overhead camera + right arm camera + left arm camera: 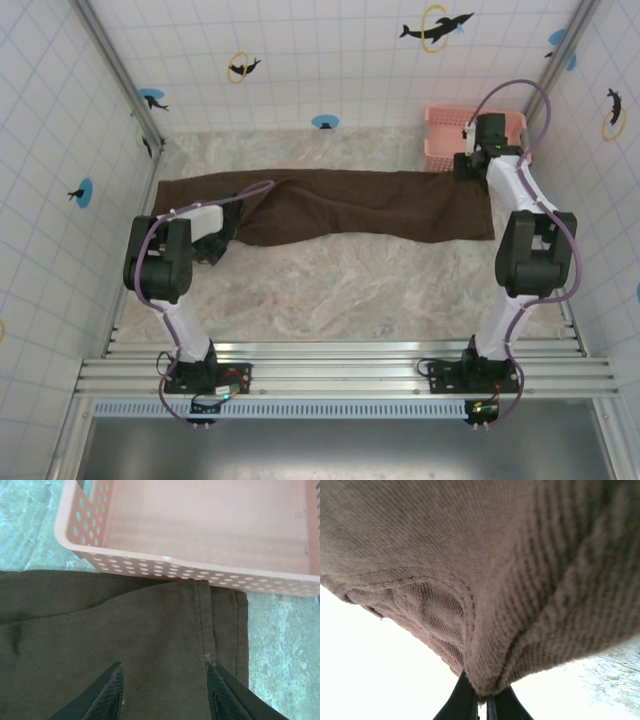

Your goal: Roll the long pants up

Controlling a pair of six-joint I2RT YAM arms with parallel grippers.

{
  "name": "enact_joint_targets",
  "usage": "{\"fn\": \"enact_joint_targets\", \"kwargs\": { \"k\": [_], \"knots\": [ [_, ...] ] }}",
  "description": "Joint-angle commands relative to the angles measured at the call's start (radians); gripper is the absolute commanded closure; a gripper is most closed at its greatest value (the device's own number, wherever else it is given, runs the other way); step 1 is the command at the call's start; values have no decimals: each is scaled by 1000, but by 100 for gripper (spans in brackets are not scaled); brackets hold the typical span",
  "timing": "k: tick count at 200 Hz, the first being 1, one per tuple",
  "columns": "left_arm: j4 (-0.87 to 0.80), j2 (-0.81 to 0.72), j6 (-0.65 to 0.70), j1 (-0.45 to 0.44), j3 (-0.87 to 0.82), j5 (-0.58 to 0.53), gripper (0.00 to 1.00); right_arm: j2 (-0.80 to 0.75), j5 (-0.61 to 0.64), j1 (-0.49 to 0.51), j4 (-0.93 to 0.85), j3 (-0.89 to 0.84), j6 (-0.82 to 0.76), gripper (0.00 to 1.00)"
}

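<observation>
Top external view: I see the dark brown cloth long pants point(380, 205) lying stretched from left to right across the far half of the marbled table point(350, 290). At the left end, my left gripper point(212, 250) is closed on a fold of the cloth. The left wrist view shows the fabric pinched between the two black fingers point(462, 705). At the right end, the right gripper point(164, 666) stands with jaws apart over the leg hems, just beside the pink perforated plastic basket point(200, 570).

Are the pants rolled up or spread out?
Spread out: the pants lie long across the table, left end pinched in the left claw.
</observation>
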Motion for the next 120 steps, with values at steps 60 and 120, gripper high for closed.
{"fn": "enact_joint_targets", "kwargs": {
  "k": [60,120],
  "knots": [
    [-218,-191,-97,45,196,62,100,-40,19,83,14,-56,4,53],
    [-305,-114,-49,139,607,136,100,-38,48,120,-11,-133,44,54]
  ]
}}
